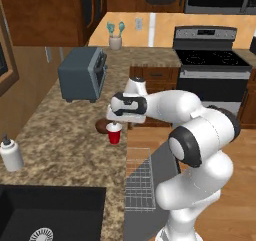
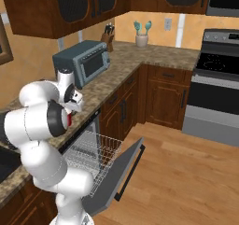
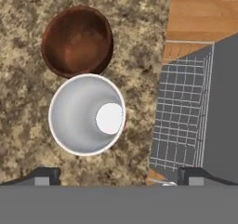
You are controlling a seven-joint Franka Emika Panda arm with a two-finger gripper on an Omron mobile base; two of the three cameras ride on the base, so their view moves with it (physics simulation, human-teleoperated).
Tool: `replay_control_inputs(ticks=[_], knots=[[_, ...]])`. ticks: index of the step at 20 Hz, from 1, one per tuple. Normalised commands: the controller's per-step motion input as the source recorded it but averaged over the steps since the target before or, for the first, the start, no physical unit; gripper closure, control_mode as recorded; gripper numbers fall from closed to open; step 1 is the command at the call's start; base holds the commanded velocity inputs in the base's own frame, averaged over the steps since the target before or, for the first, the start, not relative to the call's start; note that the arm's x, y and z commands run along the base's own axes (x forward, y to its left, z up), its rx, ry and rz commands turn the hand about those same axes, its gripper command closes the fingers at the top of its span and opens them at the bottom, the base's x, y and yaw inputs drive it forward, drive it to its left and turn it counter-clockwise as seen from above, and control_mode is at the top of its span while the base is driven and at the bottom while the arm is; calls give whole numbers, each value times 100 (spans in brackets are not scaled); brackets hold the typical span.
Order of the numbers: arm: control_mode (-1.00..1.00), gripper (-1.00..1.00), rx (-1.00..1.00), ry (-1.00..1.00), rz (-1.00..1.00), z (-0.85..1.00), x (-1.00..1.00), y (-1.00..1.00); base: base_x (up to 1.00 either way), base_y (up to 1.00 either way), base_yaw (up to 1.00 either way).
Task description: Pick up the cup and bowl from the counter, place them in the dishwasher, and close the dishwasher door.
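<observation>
The pincer (image 3: pixel 116 176) hangs open above the cup, its two dark finger tips spread wide at the bottom corners of the hand view and holding nothing. In the left base view it sits at the centre of the frame, pointing straight down from the white Franka arm (image 1: pixel 195 135).

The brown speckled granite surface (image 1: pixel 65 135) fills the left half of the left base view. Below its edge, at the bottom centre of that frame, the under-counter dishwasher with its white wire rack (image 1: pixel 140 180) stands open, and its flat grey drop-down door (image 2: pixel 119 172) is lowered toward the wooden floor. A grey boxy toaster oven (image 1: pixel 82 74) sits in the upper left of the frame, well apart from the task's things.

The small shallow round dark brown bowl (image 3: pixel 77 41) lies in the upper left of the hand view, close against the cup on the side away from the pincer. The small red tapered plastic cup with white inside (image 3: pixel 87 114) stands upright left of centre in the hand view, near the surface's edge.

The step in hand looks like the first pick, the cup, with nothing yet in the rack. The next move seems to call for shifting the pincer slightly toward the cup to centre it between the tips, then descending and closing on the rim or wall without nudging the neighbouring bowl.
</observation>
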Motion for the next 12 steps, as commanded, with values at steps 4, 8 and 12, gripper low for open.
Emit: replay_control_inputs(ticks=[4,8,12], knots=[[-100,-100,0,0,0,-43,42,0,0,0,0],[-100,-100,0,0,0,-13,48,3,0,0,0],[-100,-100,1,0,0,-10,22,9,0,0,0]])
